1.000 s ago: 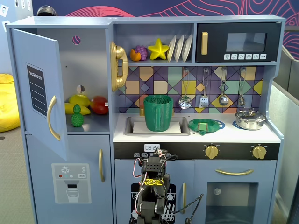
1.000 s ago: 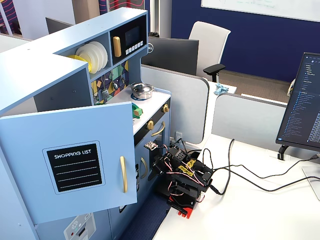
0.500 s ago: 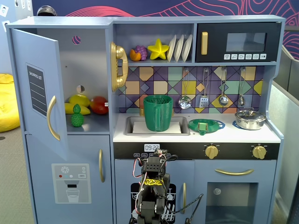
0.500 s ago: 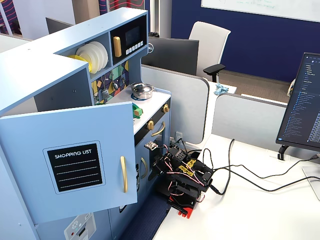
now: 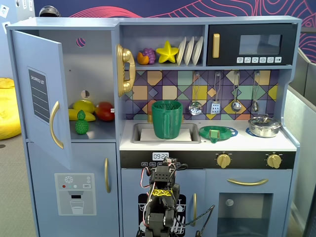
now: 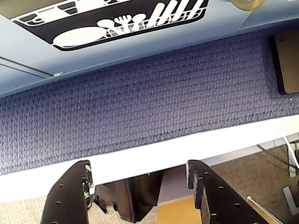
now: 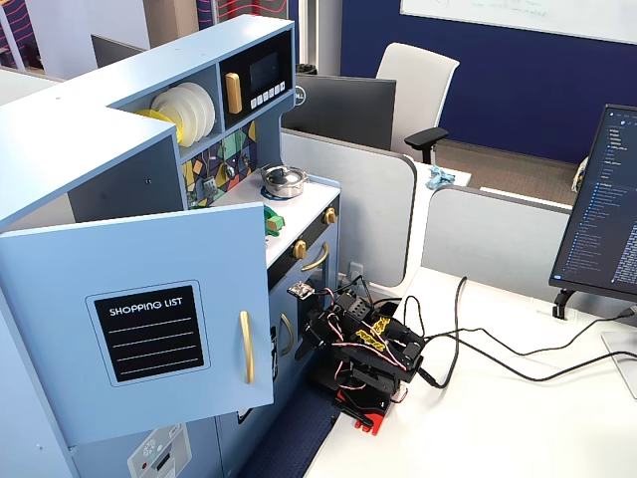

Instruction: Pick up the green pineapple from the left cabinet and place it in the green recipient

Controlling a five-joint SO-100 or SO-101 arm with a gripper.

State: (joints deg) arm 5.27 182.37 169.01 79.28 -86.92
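In a fixed view the green pineapple stands upright on the shelf of the left cabinet, whose door hangs open. The green recipient stands in the sink, right of the cabinet. My arm sits folded low in front of the toy kitchen, far below both. In the wrist view my gripper is open with nothing between its black fingers, above a white table edge and blue mat. In another fixed view the open door hides the pineapple.
A red fruit and yellow banana lie just behind the pineapple. A flat green dish and a steel pot sit on the counter right of the sink. Cables trail over the white table beside the arm.
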